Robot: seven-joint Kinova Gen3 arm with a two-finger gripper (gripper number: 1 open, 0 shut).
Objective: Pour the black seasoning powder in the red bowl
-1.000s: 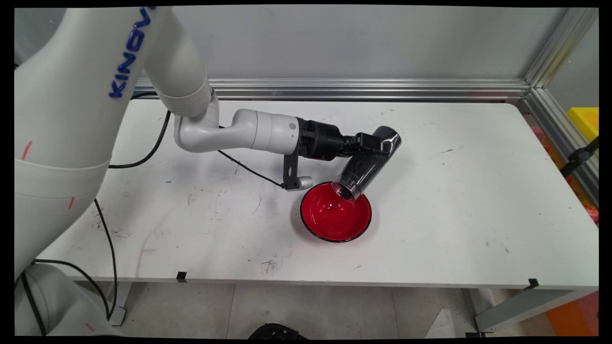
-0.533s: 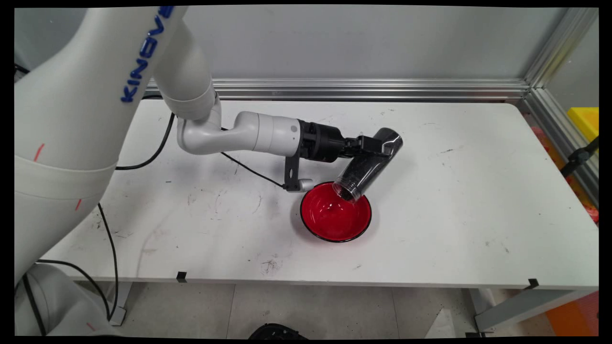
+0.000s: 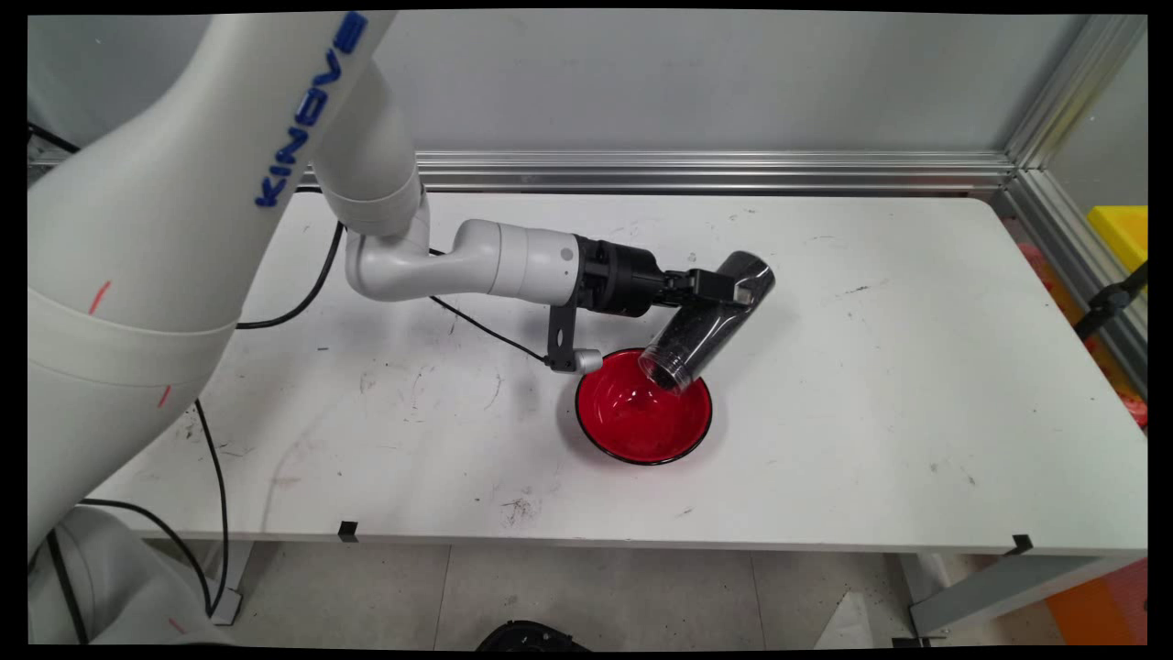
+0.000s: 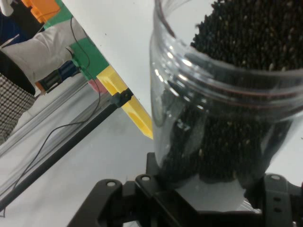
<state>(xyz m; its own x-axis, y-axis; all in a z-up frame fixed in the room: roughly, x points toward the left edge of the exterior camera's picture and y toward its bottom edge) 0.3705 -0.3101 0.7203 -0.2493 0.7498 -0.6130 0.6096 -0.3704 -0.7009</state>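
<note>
The clear plastic jar [image 3: 704, 323] was a tall cylinder with a ribbed neck, transparent enough to show the small black granules [image 4: 246, 33] packed inside it. It was tipped steeply, its closed base raised toward 1 o'clock and its open mouth pointing down toward 7 o'clock. In the hand view the granules filled most of the jar [image 4: 213, 123] and lay heaped close to the open rim, where the ribbing of the neck caught the light.

The black gripper [image 3: 724, 290] was clamped across the jar's upper body, reaching in level from 9 o'clock, one finger on either side of the clear wall; in the hand view the gripper [image 4: 208, 189] showed its dark linkage pressed to the jar at the bottom edge.

Directly under the mouth sat a red bowl [image 3: 643, 407] with a black rim. The jar's mouth hung over the bowl's 12 o'clock edge, just above the rim. The bowl's glossy red inside showed no granules that could be made out.

The bowl stood near the middle of the white bench [image 3: 916, 385], whose surface carried scattered dark scuffs. A black cable [image 3: 476, 328] trailed across the bench at 9 o'clock from the bowl.
</note>
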